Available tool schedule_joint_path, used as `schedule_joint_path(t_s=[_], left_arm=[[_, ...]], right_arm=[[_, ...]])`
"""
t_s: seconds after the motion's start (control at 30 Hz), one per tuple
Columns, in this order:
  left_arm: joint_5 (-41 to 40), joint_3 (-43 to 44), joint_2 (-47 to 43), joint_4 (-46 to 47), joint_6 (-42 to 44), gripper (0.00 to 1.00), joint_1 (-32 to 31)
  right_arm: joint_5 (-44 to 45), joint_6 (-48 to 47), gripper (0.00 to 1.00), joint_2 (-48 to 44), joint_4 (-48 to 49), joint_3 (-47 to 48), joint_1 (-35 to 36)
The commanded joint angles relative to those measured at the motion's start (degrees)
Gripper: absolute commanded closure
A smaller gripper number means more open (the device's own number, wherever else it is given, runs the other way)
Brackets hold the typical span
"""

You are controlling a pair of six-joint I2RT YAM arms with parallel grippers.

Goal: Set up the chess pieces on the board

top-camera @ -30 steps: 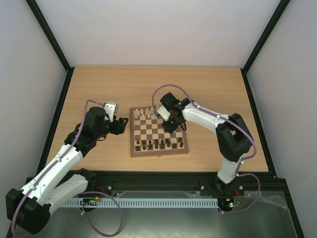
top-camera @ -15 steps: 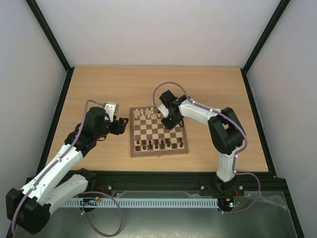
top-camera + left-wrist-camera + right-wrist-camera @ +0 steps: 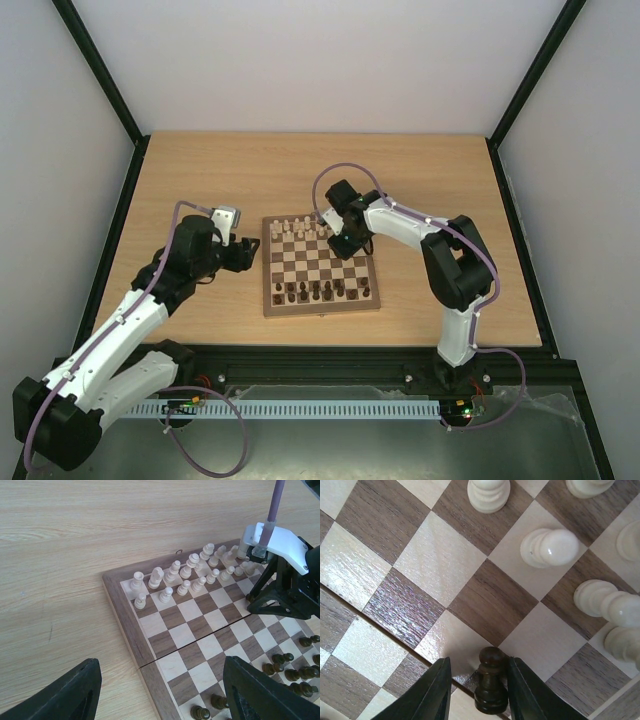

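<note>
The board [image 3: 268,270] lies mid-table, with pale chess pieces [image 3: 300,226] along its far rows and dark ones [image 3: 315,291] along the near rows. My right gripper [image 3: 340,245] is low over the far right squares. In the right wrist view its fingers [image 3: 479,667] straddle a lone dark pawn [image 3: 491,685] standing on the board [image 3: 490,600]. The right finger touches the pawn and a gap remains at the left finger. Pale pawns [image 3: 550,547] stand just beyond. My left gripper [image 3: 245,255] hovers by the board's left edge, open and empty [image 3: 161,662].
The left wrist view shows the pale pieces [image 3: 185,575] in two rows, the dark ones [image 3: 285,662] at lower right, and the right arm's wrist [image 3: 280,587] over the board's far side. Bare wood table [image 3: 420,170] surrounds the board. Black frame rails [image 3: 110,250] border the table.
My right gripper has shifted a little toward the board's far right and its fingers have narrowed around the dark pawn. The left arm has stayed put.
</note>
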Motion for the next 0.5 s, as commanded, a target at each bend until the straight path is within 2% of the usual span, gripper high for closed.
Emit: schedule_joint_path(t_s=[0.0, 0.47], left_arm=[[0.7, -0.7, 0.2, 0.4, 0.7, 0.30, 0.5], [0.9, -0.7, 0.4, 0.4, 0.8, 0.30, 0.5]], right_arm=[[-0.6, 0.4, 0.68, 0.3, -3.8, -0.9, 0.0], [3.1, 0.3, 0.74, -1.5, -3.5, -3.1, 0.0]])
